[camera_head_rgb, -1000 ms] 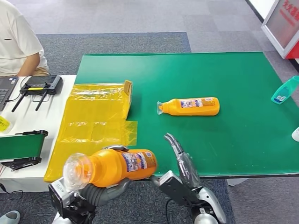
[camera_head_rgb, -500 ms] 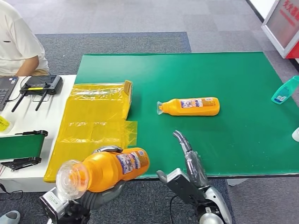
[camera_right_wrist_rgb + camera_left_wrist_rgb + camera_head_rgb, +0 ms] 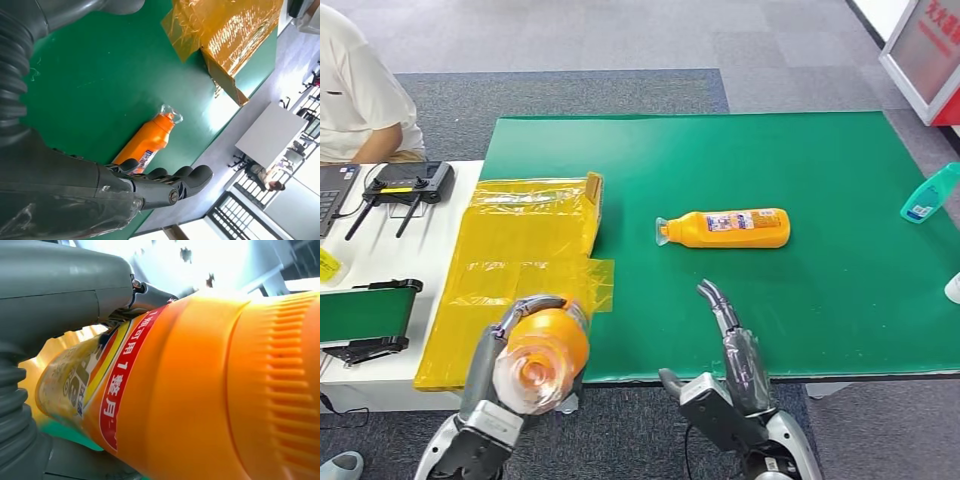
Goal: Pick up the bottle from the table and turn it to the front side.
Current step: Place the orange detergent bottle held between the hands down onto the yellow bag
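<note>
My left hand [image 3: 490,400] grips an orange bottle [image 3: 543,355] at the near table edge, its clear cap pointing up toward the head camera. In the left wrist view the same bottle [image 3: 196,390] shows close up, with a red and yellow label, and my left hand [image 3: 56,295] wraps around it. A second orange bottle [image 3: 727,228] lies on its side on the green table [image 3: 788,150], cap to the left. It is also in the right wrist view as an orange bottle [image 3: 149,145]. My right hand [image 3: 727,380] hovers open at the near edge, short of that bottle, fingers extended [image 3: 166,182].
A yellow plastic-lined box [image 3: 524,260] sits at the table's left. A teal bottle [image 3: 927,195] lies at the far right edge. A person [image 3: 358,90] sits at a white side table with a controller [image 3: 407,185] and a small conveyor [image 3: 365,315].
My left hand has turned the held bottle from lying sideways to cap-first toward the camera and moved it slightly left. My right hand has shifted a little right and nearer.
</note>
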{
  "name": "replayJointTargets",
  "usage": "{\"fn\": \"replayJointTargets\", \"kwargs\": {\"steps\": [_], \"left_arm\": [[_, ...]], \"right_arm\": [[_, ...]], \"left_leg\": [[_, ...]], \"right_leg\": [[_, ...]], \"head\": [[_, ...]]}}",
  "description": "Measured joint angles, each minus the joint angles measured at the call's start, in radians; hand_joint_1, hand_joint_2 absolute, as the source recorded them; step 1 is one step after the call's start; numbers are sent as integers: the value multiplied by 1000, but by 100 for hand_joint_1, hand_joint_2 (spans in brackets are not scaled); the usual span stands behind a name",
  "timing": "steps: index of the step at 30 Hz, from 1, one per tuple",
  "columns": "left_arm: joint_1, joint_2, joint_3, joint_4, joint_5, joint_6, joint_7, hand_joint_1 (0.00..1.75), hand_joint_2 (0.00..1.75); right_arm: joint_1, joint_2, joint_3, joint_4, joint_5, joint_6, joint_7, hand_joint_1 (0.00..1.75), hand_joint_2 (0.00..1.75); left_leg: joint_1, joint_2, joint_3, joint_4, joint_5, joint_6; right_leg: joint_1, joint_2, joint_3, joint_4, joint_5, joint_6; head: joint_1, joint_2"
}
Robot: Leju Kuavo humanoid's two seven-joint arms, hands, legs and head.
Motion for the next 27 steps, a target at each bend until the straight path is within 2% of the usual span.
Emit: {"fn": "replayJointTargets", "kwargs": {"steps": [8, 12, 17, 22, 27], "left_arm": [[-36, -21, 89, 6, -285, 68, 104, 175, 175], [-90, -29, 153, 50, -375, -3, 187, 175, 175], [-171, -31, 211, 176, -457, -29, 231, 175, 175], [-208, -31, 236, 248, -475, -31, 239, 175, 175], [-250, -26, 244, 309, -604, -63, 293, 175, 175]], "right_arm": [[-2, 0, 5, -8, -11, 21, 0, 0, 175], [-13, 0, 10, -8, -28, 42, -10, 0, 175], [-45, 1, 12, 1, -47, 65, -26, 0, 175], [-60, 5, 15, 13, -51, 70, -28, 0, 175], [-76, 6, 23, 24, -59, 79, -33, 0, 175]], "left_leg": [[0, 0, 0, 0, 0, 0], [0, 0, 0, 0, 1, 0], [0, 0, 0, 0, 1, 0], [0, 0, 0, 0, 1, 1], [0, 0, -1, 0, 1, 0]], "right_leg": [[0, 0, 0, 0, 0, 0], [0, 0, 0, 0, 0, 0], [0, 0, 0, 0, 1, 0], [0, 0, 0, 0, 1, 0], [0, 0, 0, 0, 1, 0]], "head": [[0, 0], [0, 0], [0, 0], [0, 0], [0, 0]]}}
